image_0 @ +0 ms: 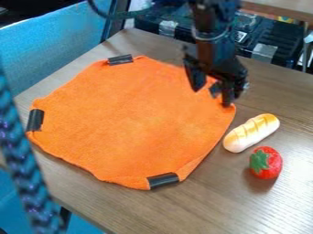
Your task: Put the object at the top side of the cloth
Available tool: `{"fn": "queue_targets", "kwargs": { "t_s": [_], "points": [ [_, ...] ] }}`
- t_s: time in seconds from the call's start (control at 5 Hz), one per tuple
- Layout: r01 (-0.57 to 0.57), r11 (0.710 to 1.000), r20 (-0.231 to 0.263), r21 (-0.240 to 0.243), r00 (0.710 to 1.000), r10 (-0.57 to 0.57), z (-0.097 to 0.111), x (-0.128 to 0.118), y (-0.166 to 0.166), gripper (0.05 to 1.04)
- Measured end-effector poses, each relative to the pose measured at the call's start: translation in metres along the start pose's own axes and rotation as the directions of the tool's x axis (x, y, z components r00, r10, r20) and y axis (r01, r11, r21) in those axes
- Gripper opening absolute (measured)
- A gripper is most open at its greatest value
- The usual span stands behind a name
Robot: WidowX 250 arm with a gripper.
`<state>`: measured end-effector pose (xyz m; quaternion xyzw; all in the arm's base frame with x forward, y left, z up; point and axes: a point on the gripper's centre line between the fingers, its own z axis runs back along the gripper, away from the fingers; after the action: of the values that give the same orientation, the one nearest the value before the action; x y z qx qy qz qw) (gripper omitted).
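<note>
The black gripper (211, 90) hangs over the right-hand upper corner of the orange cloth (128, 121), its two fingers apart and pointing down. A small dark patch shows between them at the cloth's edge; whether it is tape or something else I cannot tell. On the bare wood right of the cloth lies a toy bread loaf (252, 132), white below and golden on top. Just below the loaf, a red toy strawberry (267, 162) with green leaves rests on the table.
Dark tape strips hold the cloth at its top (120, 59), left (35, 119) and bottom (163, 180) on the wooden table (202, 210). Black equipment (275, 43) stands behind the table's back edge. A blue braided strand (21, 169) crosses the left foreground.
</note>
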<state>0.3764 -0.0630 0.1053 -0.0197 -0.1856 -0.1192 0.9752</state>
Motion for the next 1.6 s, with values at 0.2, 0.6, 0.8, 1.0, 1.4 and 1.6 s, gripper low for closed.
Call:
{"fn": "queue_targets", "kwargs": {
  "t_s": [0.2,0.6,0.8,1.0,1.4,1.6],
  "points": [
    [0.029,1.0,-0.03,-0.002,0.999,-0.029,-0.014,0.003,-0.015,0.991],
    [0.077,0.997,-0.031,-0.019,0.997,-0.077,-0.022,0.015,-0.04,0.991],
    [0.084,0.996,-0.06,-0.007,0.995,-0.084,-0.035,0.014,-0.045,0.991],
    [0.086,0.996,-0.103,0.01,0.991,-0.084,-0.053,0.006,-0.043,0.991],
    [0.029,0.999,-0.156,0.016,0.987,-0.026,-0.066,-0.004,-0.047,0.696],
    [-0.013,1.0,-0.153,0.022,0.988,0.017,-0.065,-0.001,-0.042,0.6]
  ]
}}
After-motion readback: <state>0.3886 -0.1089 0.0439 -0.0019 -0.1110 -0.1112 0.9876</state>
